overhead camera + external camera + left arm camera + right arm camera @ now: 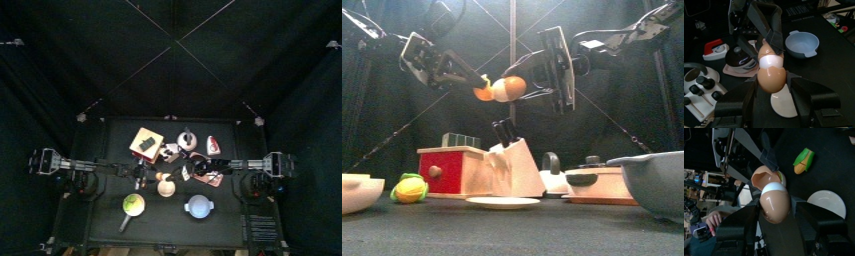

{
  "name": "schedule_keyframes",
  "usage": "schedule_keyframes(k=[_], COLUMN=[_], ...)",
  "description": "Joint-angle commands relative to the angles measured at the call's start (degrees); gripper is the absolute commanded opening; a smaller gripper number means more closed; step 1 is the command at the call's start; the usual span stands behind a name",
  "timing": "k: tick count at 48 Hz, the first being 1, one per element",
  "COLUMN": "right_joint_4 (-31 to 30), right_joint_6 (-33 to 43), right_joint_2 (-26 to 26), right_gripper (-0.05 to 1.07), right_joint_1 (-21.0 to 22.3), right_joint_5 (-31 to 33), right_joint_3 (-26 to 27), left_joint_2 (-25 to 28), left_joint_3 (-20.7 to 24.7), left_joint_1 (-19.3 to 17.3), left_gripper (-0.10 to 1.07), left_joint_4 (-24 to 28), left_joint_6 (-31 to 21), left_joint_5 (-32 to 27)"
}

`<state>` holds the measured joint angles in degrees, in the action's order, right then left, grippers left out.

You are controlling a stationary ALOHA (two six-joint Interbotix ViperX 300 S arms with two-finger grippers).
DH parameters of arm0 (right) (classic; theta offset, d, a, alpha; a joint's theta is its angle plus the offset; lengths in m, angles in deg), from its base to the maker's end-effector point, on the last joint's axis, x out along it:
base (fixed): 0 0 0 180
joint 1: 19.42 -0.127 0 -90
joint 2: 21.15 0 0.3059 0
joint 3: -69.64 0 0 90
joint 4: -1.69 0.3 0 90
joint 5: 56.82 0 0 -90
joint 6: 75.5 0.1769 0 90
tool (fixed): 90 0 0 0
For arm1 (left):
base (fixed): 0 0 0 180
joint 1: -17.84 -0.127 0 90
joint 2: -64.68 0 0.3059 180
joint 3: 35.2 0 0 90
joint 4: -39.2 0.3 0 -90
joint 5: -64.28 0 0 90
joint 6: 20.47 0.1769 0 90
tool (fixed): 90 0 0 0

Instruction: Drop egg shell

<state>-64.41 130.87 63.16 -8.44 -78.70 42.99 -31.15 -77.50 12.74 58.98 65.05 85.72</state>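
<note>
A brown toy egg (505,88) hangs in the air above the table's middle, held between both grippers. My left gripper (476,80) is shut on one shell half (771,79). My right gripper (540,78) is shut on the other half (775,203). The two halves are parted at a white seam, and the far half (765,175) shows an open, jagged rim. From above, the egg (166,180) is over the white plate (784,104), with my left gripper (147,173) and right gripper (187,173) on either side.
A white plate (502,203) lies under the egg. A blue bowl (198,206) and a pan holding green food are at the front. A red iron (452,168), a kettle (553,175) and a pan on a board (603,182) stand behind. A person's hand (714,220) shows past the curtain.
</note>
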Motion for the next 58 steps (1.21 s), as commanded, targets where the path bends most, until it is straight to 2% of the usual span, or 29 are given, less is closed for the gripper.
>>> schedule_keyframes(k=[1,36,51,58], right_joint_4=[0.2,-0.1,-0.2,-0.1], right_joint_6=[-0.2,-0.3,-0.3,-0.3], right_joint_2=[2.1,3.5,3.5,3.5], right_gripper=[0.61,0.61,0.61,0.61], right_joint_1=[0.1,0.2,0.1,0.2], right_joint_5=[-0.3,-0.3,-0.2,-0.3], right_joint_3=[0.5,-1.5,-1.6,-1.7], left_joint_2=[-0.5,-0.5,-0.5,-0.5], left_joint_3=[0.7,-0.1,-0.4,-1.1], left_joint_1=[-0.2,-0.5,-0.6,-0.6], left_gripper=[0.74,0.74,0.74,0.74], left_joint_4=[0.0,0.2,0.2,1.5], left_joint_6=[-0.1,0.0,0.0,0.0], left_joint_5=[0.2,-3.8,-14.5,-17.1])
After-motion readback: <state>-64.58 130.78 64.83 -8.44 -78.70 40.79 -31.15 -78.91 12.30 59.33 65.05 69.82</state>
